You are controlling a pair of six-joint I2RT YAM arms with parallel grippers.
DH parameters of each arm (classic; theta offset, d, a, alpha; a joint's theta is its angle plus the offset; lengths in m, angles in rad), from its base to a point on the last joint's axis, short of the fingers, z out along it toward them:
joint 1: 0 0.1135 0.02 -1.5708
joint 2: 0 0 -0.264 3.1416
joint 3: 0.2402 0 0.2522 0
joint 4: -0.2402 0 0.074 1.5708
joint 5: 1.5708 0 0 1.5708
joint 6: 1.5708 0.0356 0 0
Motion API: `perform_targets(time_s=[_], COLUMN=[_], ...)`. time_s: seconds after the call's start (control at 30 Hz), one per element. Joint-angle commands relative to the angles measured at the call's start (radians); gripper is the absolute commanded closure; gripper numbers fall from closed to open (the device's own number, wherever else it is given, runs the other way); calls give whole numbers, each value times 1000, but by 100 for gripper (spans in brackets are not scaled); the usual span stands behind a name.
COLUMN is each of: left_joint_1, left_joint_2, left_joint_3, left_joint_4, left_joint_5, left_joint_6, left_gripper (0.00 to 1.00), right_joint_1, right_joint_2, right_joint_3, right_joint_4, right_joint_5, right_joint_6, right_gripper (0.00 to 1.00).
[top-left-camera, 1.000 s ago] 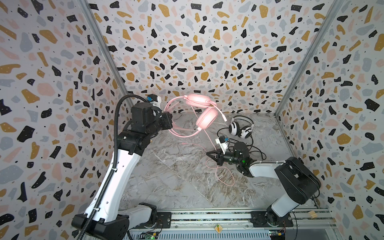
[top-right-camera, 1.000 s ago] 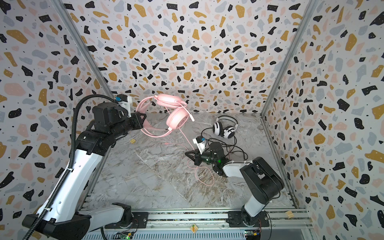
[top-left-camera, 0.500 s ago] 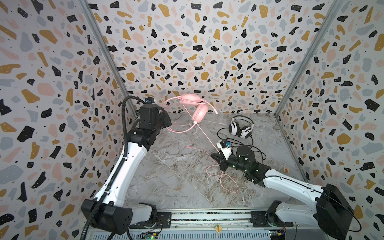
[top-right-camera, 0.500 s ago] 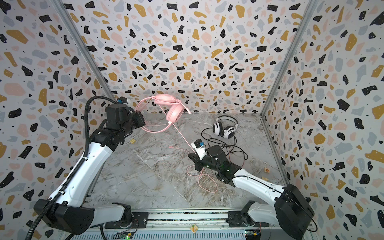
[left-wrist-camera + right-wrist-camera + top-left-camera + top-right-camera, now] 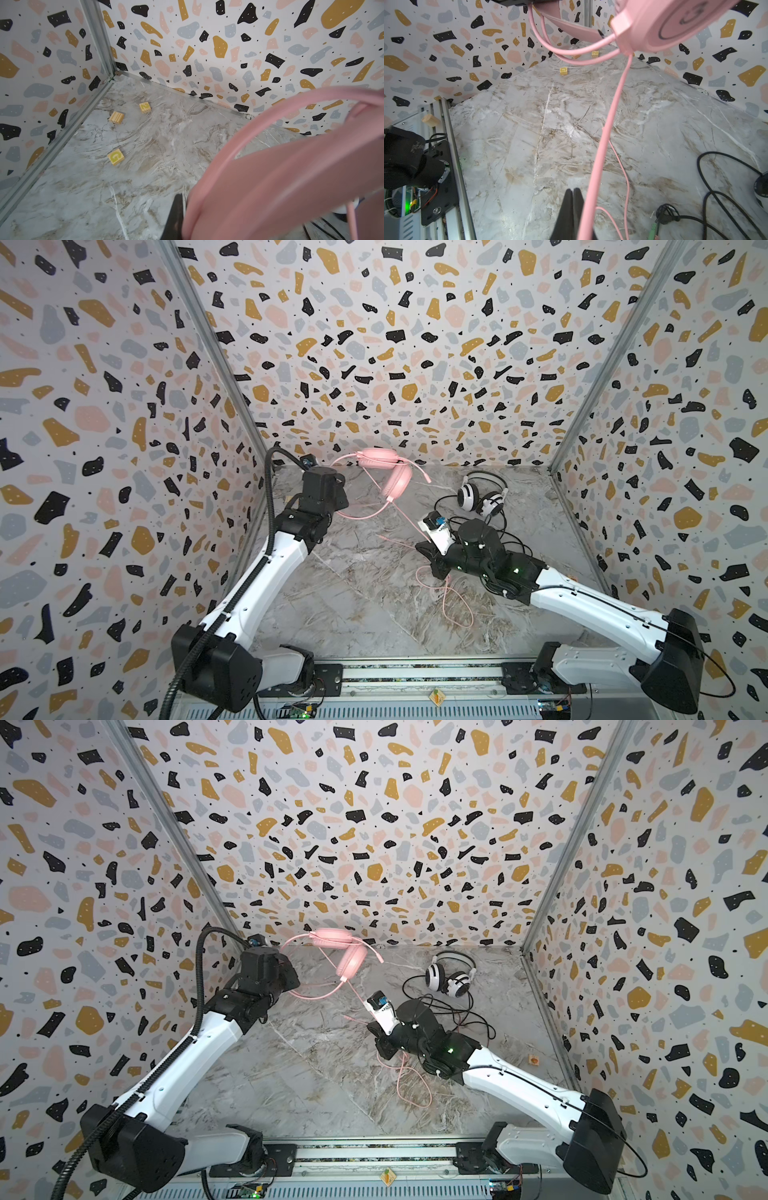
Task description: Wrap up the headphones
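Toward the back of the marble-patterned tabletop [image 5: 353, 614], the pink headphones [image 5: 392, 479] are shown lifted clear of the surface, close to the back wall [image 5: 415, 364]. They are carried by the left gripper [image 5: 340, 506], whose jaws are clamped on the headband [image 5: 270, 176]. In the left wrist view one black finger [image 5: 176, 214] is seen pressed against the band, while the other is hidden behind it. In both top views one ear cup is seen higher, near the wall, and the other hangs below it, tilted.

From the lower ear cup [image 5: 675, 22] the pink cord [image 5: 607, 124] is stretched in a straight line down to the right gripper [image 5: 572, 193], which is held high over the middle of the tabletop. That gripper's jaws are pressed flat together. The cord is laid along the outer side of one finger, and whether it is pinched cannot be told. Past the gripper, the remaining pink cord is spread in loose loops on the tabletop.

At the back right, well apart from the pink set, the white-and-black headphones [image 5: 482, 497] are laid on the tabletop, with their black cord [image 5: 665, 214] strewn in untidy loops beside the right arm. Three small wooden letter blocks [image 5: 116, 156] are scattered near the back left corner.
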Motion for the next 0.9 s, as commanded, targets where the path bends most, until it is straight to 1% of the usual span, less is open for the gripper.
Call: perform_targets(time_s=[0.0,0.07,0.2,0.3,0.4,0.43,0.47,0.57,0.67,0.73,0.8,0.87], left_joint_1=[-18,-45,-91,-106,-97,-88,-88,-78,-19,-2,-2,-1], left_joint_2=[24,74,130,142,127,122,127,156,179,186,179,170], left_joint_3=[-17,14,49,69,68,73,96,199,246,267,261,225], left_joint_4=[203,182,171,161,200,222,215,149,143,133,124,142], left_joint_5=[-81,-69,-84,-88,-59,-37,-39,-55,26,60,32,13], left_joint_6=[-62,-65,-44,-39,-81,-91,-91,-65,-82,-76,-56,-48], left_gripper=[100,100,100,100,100,100,100,100,100,100,100,100], right_joint_1=[40,50,66,72,82,93,100,105,107,108,106,106], right_joint_2=[39,74,118,149,186,187,182,158,142,118,98,83], right_joint_3=[126,182,267,320,362,354,334,251,204,163,155,172], right_joint_4=[-170,-219,-289,-312,-346,-341,-328,-274,-265,-234,-232,-248], right_joint_5=[78,113,117,90,52,53,53,44,16,23,49,56], right_joint_6=[-61,-86,-123,-145,-149,-145,-141,-121,-104,-99,-97,-102], right_gripper=[100,100,100,100,100,100,100,100,100,100,100,100])
